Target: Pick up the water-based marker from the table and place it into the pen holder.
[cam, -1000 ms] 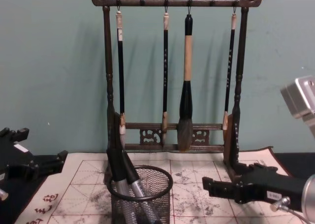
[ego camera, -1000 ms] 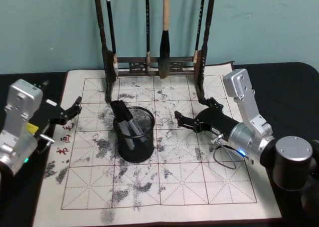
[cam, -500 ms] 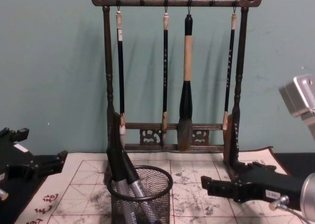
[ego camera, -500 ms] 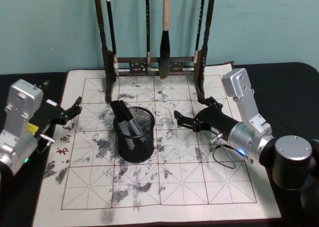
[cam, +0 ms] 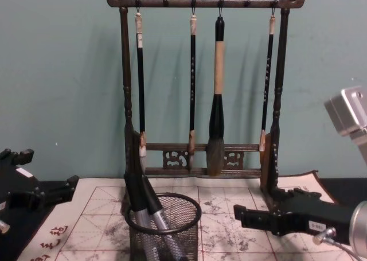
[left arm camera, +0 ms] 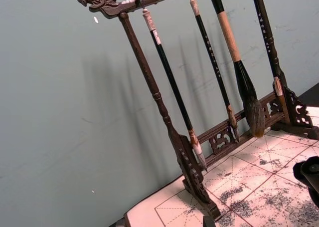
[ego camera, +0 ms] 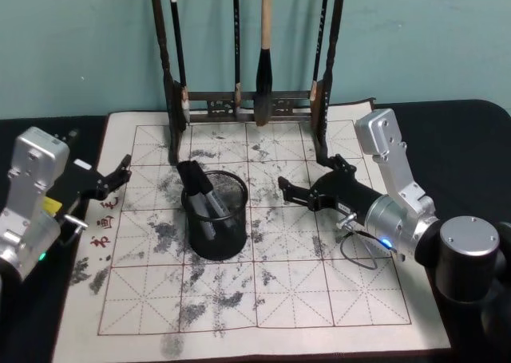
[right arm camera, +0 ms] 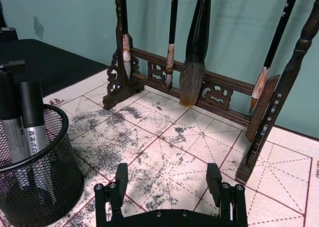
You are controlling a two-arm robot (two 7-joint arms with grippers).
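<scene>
The pen holder point(ego camera: 215, 216), a black wire-mesh cup, stands upright on the ink-stained practice mat left of centre. Two grey markers with black caps point(ego camera: 195, 179) lean inside it, also seen in the right wrist view point(right arm camera: 31, 121) and the chest view point(cam: 144, 197). My right gripper point(ego camera: 308, 178) hovers open and empty to the right of the pen holder point(right arm camera: 35, 187), a short gap away, fingers point(right arm camera: 121, 176) spread over the mat. My left gripper point(ego camera: 121, 175) is open and empty at the mat's left edge, apart from the cup.
A tall dark carved brush rack point(ego camera: 249, 104) with several hanging brushes point(cam: 217, 117) stands at the back of the mat point(ego camera: 263, 299). A thin cable loop point(ego camera: 361, 253) lies by the right wrist. Black table point(ego camera: 463, 140) surrounds the mat.
The right gripper has crept very slightly to the left. The left arm, pen holder and markers have not moved.
</scene>
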